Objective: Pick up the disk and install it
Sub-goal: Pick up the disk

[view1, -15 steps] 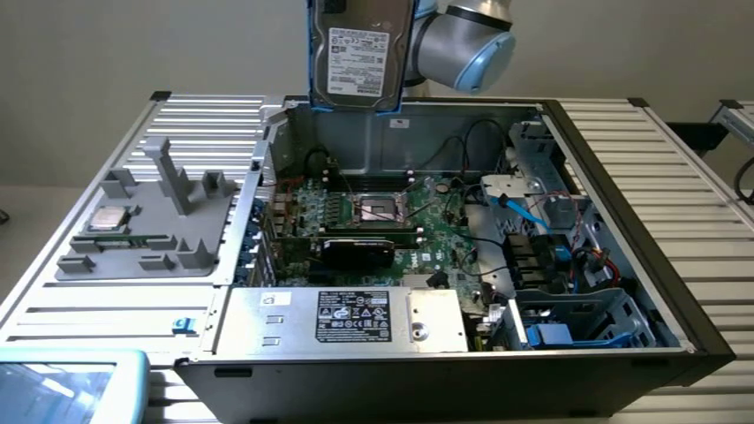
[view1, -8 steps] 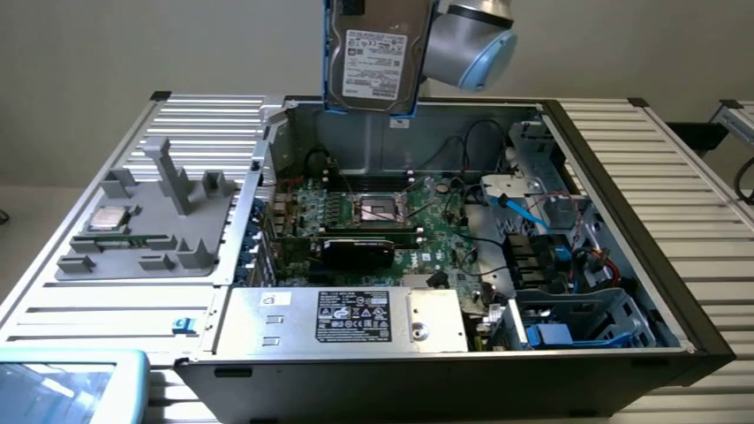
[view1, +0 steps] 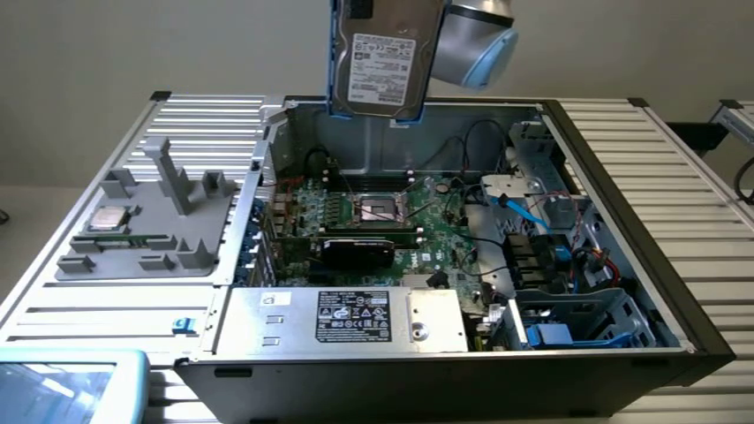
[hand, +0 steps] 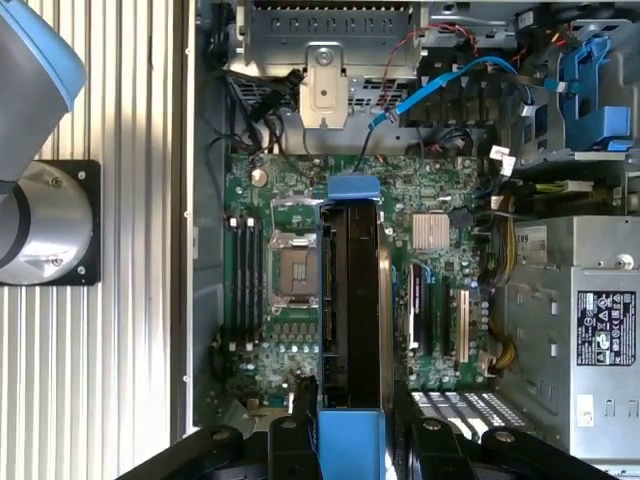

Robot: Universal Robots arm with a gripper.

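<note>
One disk (view1: 377,75) hangs in the hand (hand: 352,410) above one computer case (view1: 471,389).

Upright disk (view1: 380,66), seemingly in grip, high above open computer case (view1: 412,389)

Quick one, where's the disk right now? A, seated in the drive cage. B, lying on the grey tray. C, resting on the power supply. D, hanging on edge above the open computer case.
D: the disk hangs upright in the jaws, over the open computer case.
</note>
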